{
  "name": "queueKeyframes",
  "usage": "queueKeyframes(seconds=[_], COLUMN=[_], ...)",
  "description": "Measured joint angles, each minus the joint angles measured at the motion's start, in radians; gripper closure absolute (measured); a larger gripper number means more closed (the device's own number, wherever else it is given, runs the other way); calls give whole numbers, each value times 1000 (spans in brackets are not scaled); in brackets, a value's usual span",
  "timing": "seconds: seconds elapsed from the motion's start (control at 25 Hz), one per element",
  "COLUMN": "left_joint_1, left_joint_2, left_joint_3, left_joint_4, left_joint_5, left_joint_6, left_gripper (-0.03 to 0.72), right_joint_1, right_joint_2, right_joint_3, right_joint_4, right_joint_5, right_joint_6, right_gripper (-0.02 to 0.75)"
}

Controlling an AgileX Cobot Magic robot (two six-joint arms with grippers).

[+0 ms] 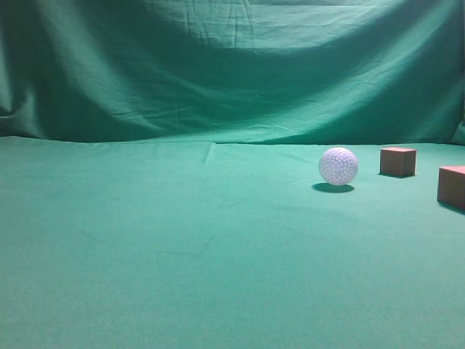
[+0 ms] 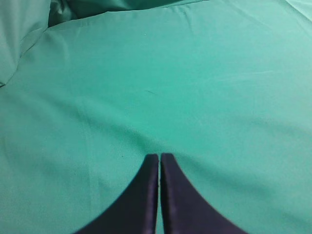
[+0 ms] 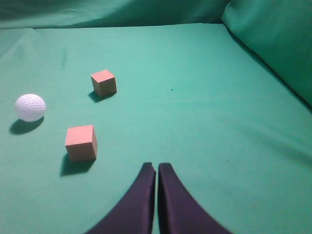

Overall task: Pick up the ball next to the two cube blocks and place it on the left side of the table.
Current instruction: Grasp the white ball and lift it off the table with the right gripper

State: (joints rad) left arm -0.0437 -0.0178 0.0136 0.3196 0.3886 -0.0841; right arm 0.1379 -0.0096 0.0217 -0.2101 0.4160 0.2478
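Both pincers are seen pressed together with nothing held. Left gripper (image 2: pixel 159 157) is shown in the left wrist view with its dark fingers (image 2: pixel 141 195) drawn narrow, only a thin slit being left between them, above bare green cloth of the table (image 2: pixel 195 87). Right gripper (image 3: pixel 156 165) is likewise shown narrow in the right wrist view, its tips kept apart from every object.

In the exterior view, the left and middle of the table (image 1: pixel 145 240) are covered by plain green cloth, and the backdrop (image 1: pixel 218 65) is hung behind it. Right of centre, the ball (image 1: pixel 338 166) is seen resting on the cloth. Just to its right, the farther cube (image 1: pixel 398 161) is set, and the nearer cube (image 1: pixel 452 187) is cut by the right edge.

In the right wrist view, the ball (image 3: pixel 30 107) is found at far left, with the two cubes (image 3: pixel 81 143) (image 3: pixel 104 83) beside it, none touching.
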Motion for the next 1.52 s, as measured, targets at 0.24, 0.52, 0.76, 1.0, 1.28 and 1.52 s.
queueKeyframes(seconds=[0.24, 0.52, 0.76, 1.0, 1.28, 1.52], left_joint_1=[0, 0, 0, 0, 0, 0], left_joint_2=[0, 0, 0, 0, 0, 0], left_joint_3=[0, 0, 0, 0, 0, 0], left_joint_4=[0, 0, 0, 0, 0, 0], left_joint_5=[0, 0, 0, 0, 0, 0], left_joint_6=[0, 0, 0, 0, 0, 0], left_gripper=[688, 688, 688, 688, 688, 688], right_joint_1=[0, 0, 0, 0, 0, 0], right_joint_2=[0, 0, 0, 0, -1, 193], right_joint_3=[0, 0, 0, 5, -40, -408], right_joint_4=[0, 0, 0, 10, 22, 20], right_joint_5=[0, 0, 0, -84, -540, -56], right_joint_6=[0, -2, -2, 24, 47, 47], right_gripper=[738, 738, 738, 738, 738, 738])
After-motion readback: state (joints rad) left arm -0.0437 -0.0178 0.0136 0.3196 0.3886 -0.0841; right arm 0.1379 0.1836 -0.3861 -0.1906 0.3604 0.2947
